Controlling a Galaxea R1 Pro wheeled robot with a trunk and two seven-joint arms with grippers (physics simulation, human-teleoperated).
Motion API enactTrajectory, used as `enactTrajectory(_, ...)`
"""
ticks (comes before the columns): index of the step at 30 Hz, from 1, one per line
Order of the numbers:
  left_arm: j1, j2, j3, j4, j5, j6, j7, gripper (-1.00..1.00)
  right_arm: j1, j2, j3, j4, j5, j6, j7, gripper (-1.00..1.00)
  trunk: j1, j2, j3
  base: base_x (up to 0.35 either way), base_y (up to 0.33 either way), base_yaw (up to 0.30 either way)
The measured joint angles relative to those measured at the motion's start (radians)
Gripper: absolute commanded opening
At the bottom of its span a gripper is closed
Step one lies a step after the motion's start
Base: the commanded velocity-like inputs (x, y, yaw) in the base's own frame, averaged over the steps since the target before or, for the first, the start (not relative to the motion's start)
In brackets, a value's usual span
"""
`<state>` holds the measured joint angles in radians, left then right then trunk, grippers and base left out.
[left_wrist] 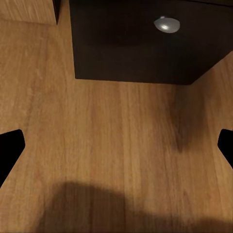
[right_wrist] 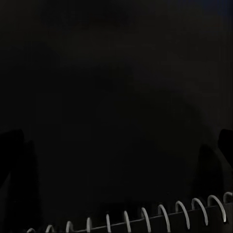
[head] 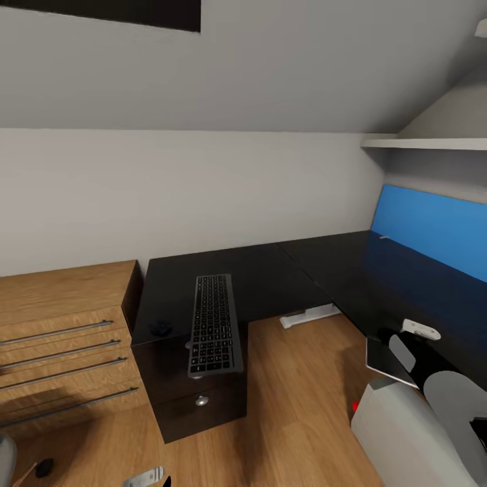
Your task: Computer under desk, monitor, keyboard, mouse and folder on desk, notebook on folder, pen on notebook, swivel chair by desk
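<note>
The black L-shaped desk (head: pixel 270 277) fills the corner. The keyboard (head: pixel 215 325) lies on its left wing above the drawer unit (left_wrist: pixel 136 43), one end past the front edge, with the small black mouse (head: pixel 160 329) beside it. The thin pale pen (head: pixel 383 237) lies far back on the right wing. The dark notebook (head: pixel 387 362) sits at that wing's front edge under my open right gripper (head: pixel 412 338); its white spiral rings (right_wrist: pixel 145 216) show close up. The pale computer, with its red light, is at lower right. My left gripper (left_wrist: pixel 116 145) hangs open over the floor. The swivel chair's edge shows at bottom left; the folder is out of view.
A light wooden drawer unit (head: pixel 61 338) stands left of the desk. A blue panel (head: pixel 433 230) lines the wall behind the right wing, under a white shelf (head: pixel 426 143). The desk's white foot (head: pixel 308 315) rests on the wood floor (head: pixel 297 399). A small dark item (head: pixel 44 467) lies bottom left.
</note>
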<state>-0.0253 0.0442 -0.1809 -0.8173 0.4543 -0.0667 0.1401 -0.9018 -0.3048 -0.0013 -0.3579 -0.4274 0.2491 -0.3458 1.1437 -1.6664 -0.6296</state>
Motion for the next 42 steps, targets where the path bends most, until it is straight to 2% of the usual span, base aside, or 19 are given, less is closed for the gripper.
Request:
enactTrajectory(11, 0.0, 0.0, 0.002, 0.0, 0.0, 0.0, 0.0, 1.0, 0.0, 0.001, 0.0, 0.001, 0.002, -0.003, 0.001, 1.0, 0.0, 0.0, 0.0, -0.001, 0.0, 0.0)
enactTrajectory(15, 0.0, 0.0, 0.002, 0.0, 0.0, 0.0, 0.001, 1.0, 0.001, 0.001, -0.001, 0.008, -0.004, 0.002, 0.009, 1.0, -0.015, 0.028, 0.012, 0.0, 0.0, 0.0)
enactTrajectory(18, 0.0, 0.0, 0.002, 0.0, 0.0, 0.0, 0.001, 1.0, 0.001, 0.003, -0.002, -0.051, -0.004, 0.002, 0.011, 1.0, -0.027, 0.049, 0.022, 0.0, 0.0, 0.0)
enactTrajectory(27, 0.0, -0.001, 0.0, 0.0, 0.001, 0.001, 0.003, 1.0, 0.002, 0.012, -0.006, -0.141, -0.014, 0.025, 0.011, 1.0, -0.061, 0.112, 0.05, 0.0, 0.0, 0.0)
enactTrajectory(31, 0.0, -0.003, -0.001, 0.001, 0.001, 0.001, 0.003, 1.0, 0.016, 0.025, -0.008, -0.249, -0.013, 0.091, 0.011, 1.0, -0.077, 0.14, 0.062, 0.0, 0.0, 0.0)
enactTrajectory(34, 0.0, -0.002, -0.001, 0.001, 0.001, 0.001, 0.003, 1.0, 0.058, 0.03, -0.009, -0.353, -0.011, 0.14, 0.012, 1.0, -0.088, 0.161, 0.072, 0.0, 0.0, 0.0)
enactTrajectory(37, 0.0, -0.002, -0.001, 0.001, 0.001, 0.0, 0.003, 1.0, 0.131, 0.032, -0.009, -0.488, -0.01, 0.207, 0.012, 1.0, -0.1, 0.182, 0.081, 0.0, 0.0, 0.0)
enactTrajectory(38, 0.0, -0.002, 0.0, 0.001, 0.001, 0.0, 0.003, 1.0, 0.21, 0.038, -0.009, -0.633, -0.012, 0.29, 0.011, 1.0, -0.103, 0.189, 0.084, 0.0, 0.0, 0.0)
enactTrajectory(41, 0.0, -0.002, 0.0, 0.001, 0.002, 0.001, 0.003, 1.0, 0.262, 0.049, -0.009, -0.75, -0.011, 0.347, 0.011, 1.0, -0.111, 0.203, 0.091, 0.0, 0.0, 0.0)
enactTrajectory(42, 0.0, -0.002, 0.0, 0.001, 0.002, 0.001, 0.003, 1.0, 0.287, 0.062, -0.009, -0.809, -0.011, 0.369, 0.011, 1.0, -0.111, 0.203, 0.091, 0.0, 0.0, 0.0)
